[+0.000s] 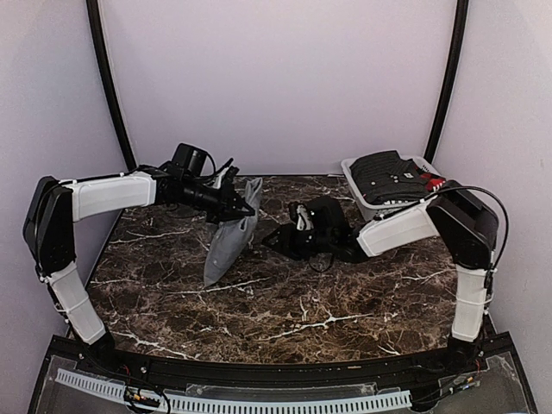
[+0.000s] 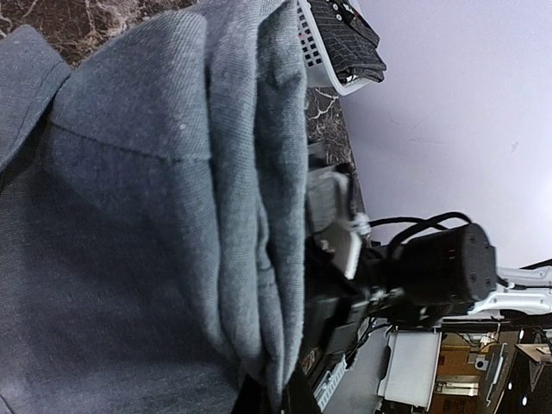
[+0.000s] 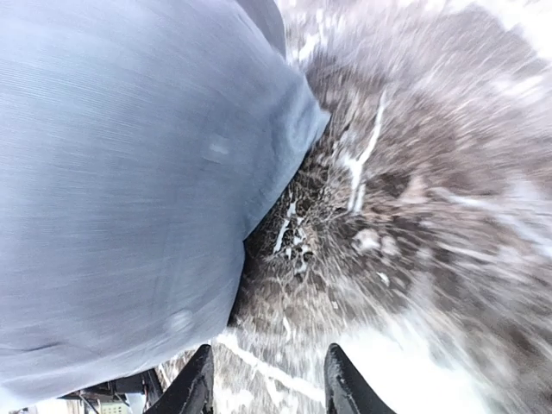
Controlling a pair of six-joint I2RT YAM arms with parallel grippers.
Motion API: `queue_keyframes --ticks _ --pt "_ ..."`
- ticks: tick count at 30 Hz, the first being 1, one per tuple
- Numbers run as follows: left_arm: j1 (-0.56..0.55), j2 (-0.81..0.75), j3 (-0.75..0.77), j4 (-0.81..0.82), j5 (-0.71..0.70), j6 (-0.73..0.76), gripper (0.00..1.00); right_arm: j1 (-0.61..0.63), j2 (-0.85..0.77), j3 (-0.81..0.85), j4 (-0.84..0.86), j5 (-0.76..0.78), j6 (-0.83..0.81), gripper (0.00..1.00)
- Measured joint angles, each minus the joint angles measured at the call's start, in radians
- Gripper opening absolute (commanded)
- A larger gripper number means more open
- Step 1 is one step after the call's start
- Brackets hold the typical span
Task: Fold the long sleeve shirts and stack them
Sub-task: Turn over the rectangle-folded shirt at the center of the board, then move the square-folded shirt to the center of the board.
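Note:
A plain mid-grey long sleeve shirt [image 1: 226, 241] hangs bunched from my left gripper [image 1: 244, 207], its lower end resting on the marble table [image 1: 285, 302]. In the left wrist view the grey cloth [image 2: 155, 224] fills the left half of the frame, and my left gripper [image 2: 272, 395] is shut on a gathered fold of it. My right gripper [image 1: 286, 235] is low over the table middle, just right of the shirt. In the right wrist view it [image 3: 269, 388] is open and empty, with the shirt [image 3: 129, 172] to its left and not between the fingers.
A white basket [image 1: 358, 191] at the back right holds a dark patterned shirt [image 1: 388, 175]; it also shows in the left wrist view [image 2: 332, 73]. Black frame posts stand at the back corners. The table's near edge has a black rail [image 1: 259, 379].

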Motion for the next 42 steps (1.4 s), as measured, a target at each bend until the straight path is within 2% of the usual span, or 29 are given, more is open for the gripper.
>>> queue_keyframes --ticks 2,4,5,6,8,10,12,15,18,25,30,34,42 --pt "-0.029 0.026 0.002 0.016 -0.019 -0.004 0.05 -0.021 -0.103 -0.061 -0.043 0.027 -0.026 0.46" --pt "-0.08 0.082 0.026 0.029 -0.054 -0.018 0.25 -0.049 -0.208 -0.119 -0.092 0.067 -0.052 0.49" --pt "-0.113 0.122 0.052 0.033 -0.074 -0.024 0.31 -0.063 -0.254 -0.146 -0.117 0.088 -0.061 0.5" --pt "-0.149 0.169 0.084 0.037 -0.095 -0.027 0.44 -0.085 -0.315 -0.185 -0.143 0.113 -0.074 0.51" --pt "-0.229 0.271 0.164 0.039 -0.147 -0.04 0.56 -0.129 -0.435 -0.263 -0.202 0.164 -0.093 0.55" --pt "-0.283 0.326 0.214 0.029 -0.183 -0.046 0.64 -0.164 -0.521 -0.313 -0.258 0.209 -0.111 0.56" --pt "-0.325 0.344 0.249 0.0 -0.214 -0.039 0.67 -0.179 -0.581 -0.334 -0.316 0.245 -0.133 0.57" --pt "-0.331 0.326 0.288 -0.027 -0.266 -0.028 0.68 -0.171 -0.594 -0.335 -0.352 0.249 -0.165 0.57" --pt "-0.292 0.265 0.272 -0.039 -0.32 -0.021 0.67 -0.156 -0.564 -0.328 -0.389 0.242 -0.198 0.56" --pt "-0.085 -0.009 0.011 -0.057 -0.395 -0.002 0.63 -0.074 -0.386 -0.181 -0.491 0.228 -0.265 0.45" --pt "0.034 -0.102 -0.181 -0.077 -0.412 0.035 0.64 -0.019 -0.284 -0.082 -0.542 0.212 -0.283 0.42" --pt "0.04 -0.106 -0.286 -0.095 -0.399 0.062 0.63 0.01 -0.271 -0.076 -0.582 0.211 -0.286 0.41" --pt "0.032 -0.106 -0.377 -0.098 -0.391 0.08 0.53 0.058 -0.271 -0.079 -0.64 0.214 -0.286 0.39"
